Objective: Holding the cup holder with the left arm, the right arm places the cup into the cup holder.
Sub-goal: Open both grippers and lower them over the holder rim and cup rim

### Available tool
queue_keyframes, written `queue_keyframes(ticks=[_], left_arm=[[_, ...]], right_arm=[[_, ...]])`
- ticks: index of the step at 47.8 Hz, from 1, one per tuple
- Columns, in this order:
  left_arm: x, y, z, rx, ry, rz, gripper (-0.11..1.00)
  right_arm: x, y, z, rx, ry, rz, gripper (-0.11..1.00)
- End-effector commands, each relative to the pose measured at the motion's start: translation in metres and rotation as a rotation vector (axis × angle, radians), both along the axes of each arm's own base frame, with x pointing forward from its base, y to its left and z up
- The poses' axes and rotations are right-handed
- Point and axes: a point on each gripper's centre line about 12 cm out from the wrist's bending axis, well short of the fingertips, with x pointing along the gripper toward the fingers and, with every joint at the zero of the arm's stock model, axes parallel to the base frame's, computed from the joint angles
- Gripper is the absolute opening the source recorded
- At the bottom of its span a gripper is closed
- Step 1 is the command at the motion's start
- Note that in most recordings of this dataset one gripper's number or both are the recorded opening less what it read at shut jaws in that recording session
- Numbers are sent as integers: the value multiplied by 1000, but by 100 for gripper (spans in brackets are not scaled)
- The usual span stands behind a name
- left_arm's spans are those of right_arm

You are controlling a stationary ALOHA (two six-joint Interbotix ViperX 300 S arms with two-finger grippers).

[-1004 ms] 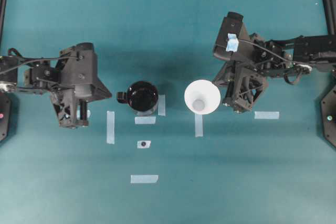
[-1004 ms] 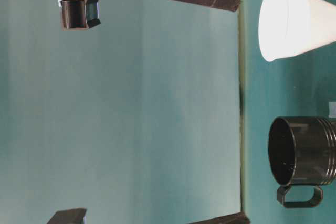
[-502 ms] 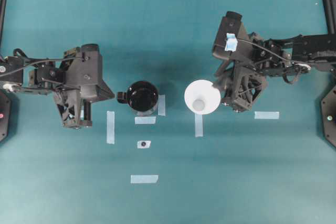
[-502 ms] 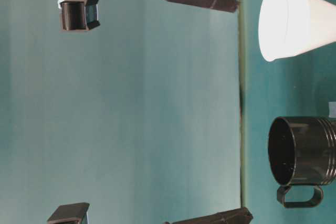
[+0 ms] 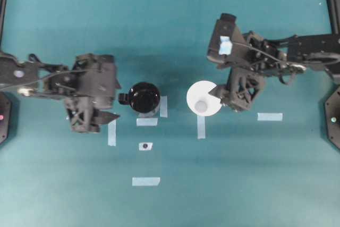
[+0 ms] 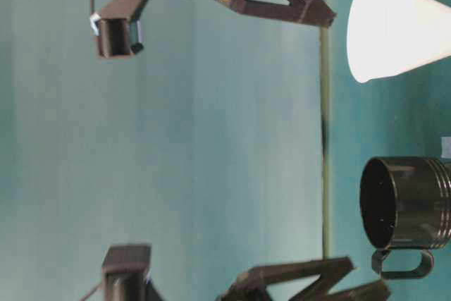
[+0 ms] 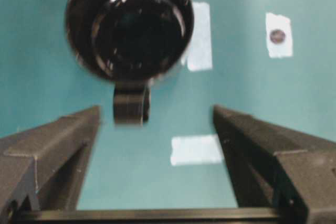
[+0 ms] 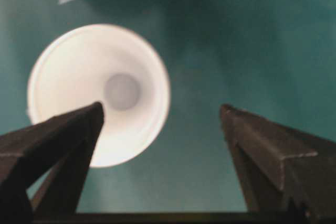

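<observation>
The glossy black cup holder (image 5: pixel 144 98) stands upright on the teal table, its stubby handle (image 5: pixel 123 98) pointing left. My left gripper (image 5: pixel 112 101) is open just left of that handle and touches nothing. In the left wrist view the cup holder (image 7: pixel 129 27) lies ahead of the left gripper (image 7: pixel 156 111), with the handle (image 7: pixel 130 105) near the left finger. The white cup (image 5: pixel 204 98) stands upright to the right of the holder. My right gripper (image 5: pixel 229 98) is open beside it, one finger over the rim. In the right wrist view the cup (image 8: pixel 98 94) sits by the left finger of the right gripper (image 8: pixel 163 107).
Pale tape strips (image 5: pixel 111 131) (image 5: pixel 147 122) (image 5: pixel 201 126) (image 5: pixel 270 116) (image 5: pixel 146 181) lie on the table (image 5: pixel 170 200). A small tape piece with a dark dot (image 5: pixel 145 145) sits below the holder. In the table-level view the cup (image 6: pixel 398 29) and holder (image 6: pixel 405 202) stand apart.
Both grippers have gone from shut to open. The left arm has moved right, close to the holder's handle. The right arm has stayed at the cup's rim.
</observation>
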Motion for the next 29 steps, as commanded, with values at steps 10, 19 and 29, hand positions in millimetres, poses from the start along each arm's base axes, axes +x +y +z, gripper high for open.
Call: queue_keyframes(ticks=[10,19,29], left_arm=[[21,1,-3,-3,23,2,97],[21,3,-6,-5,60,7,97],[20,10,-13,-6,79,26,97]], right_arm=[[13,-6,0,-6,-6,-4,97],[13,-7,-5,-4,4,-7,97],[12,-13,-6,-5,6,-24,97]])
